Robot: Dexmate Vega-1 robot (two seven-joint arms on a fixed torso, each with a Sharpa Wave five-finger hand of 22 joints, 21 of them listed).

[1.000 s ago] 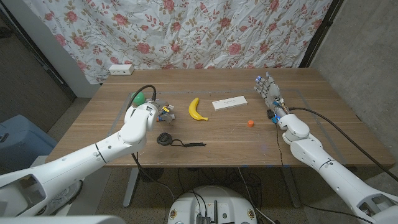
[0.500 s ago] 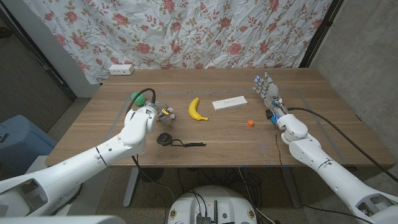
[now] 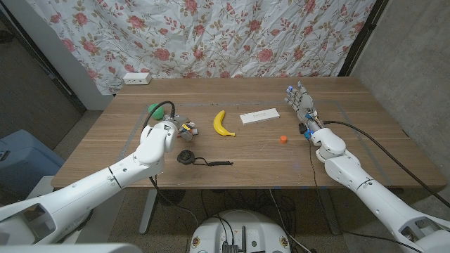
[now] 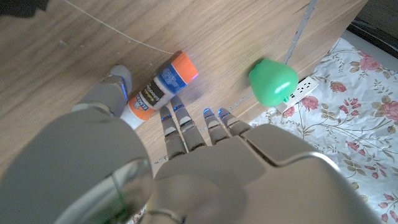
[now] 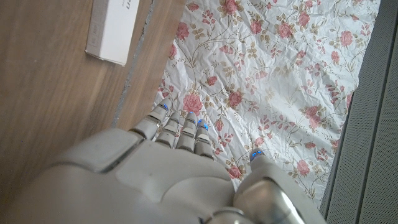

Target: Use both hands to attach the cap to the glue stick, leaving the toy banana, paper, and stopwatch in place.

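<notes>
**Head view: glue stick under left hand, cap lying apart**

Left wrist view shows the glue stick (image 4: pixel 160 88) lying on its side on the wooden table (image 3: pixel 337 151), orange end pointing away from the hand, white end next to the thumb. Left hand (image 4: pixel 186 168) hovers right over it, fingertips (image 4: pixel 177 107) at the label, thumb beside the white end; fingers spread, no grip visible. In the head view the left hand (image 3: pixel 176 130) sits at the table's left-middle, glue stick (image 3: pixel 188 128) poking out at its fingers.

Orange cap (image 3: pixel 283 139) sits alone on the table right of centre, well apart from the glue stick, near the right hand (image 3: pixel 302 105). That hand stands with fingers stretched out and apart, nothing in it; right wrist view shows the same hand (image 5: pixel 180 162) with fingers straight.

Toy banana (image 3: pixel 223 123) lies between glue stick and paper. White paper (image 3: pixel 259 116) is just beyond the cap, also seen in the right wrist view (image 5: pixel 115 28). Black stopwatch (image 3: pixel 186 157) with its cord lies near the front edge, just beside the left arm. Green toy fruit sits beyond the left hand, also seen in the left wrist view (image 4: pixel 272 81). White power strip (image 3: pixel 136 78) lies at the far left corner. Floral cloth (image 3: pixel 211 35) hangs behind.
</notes>
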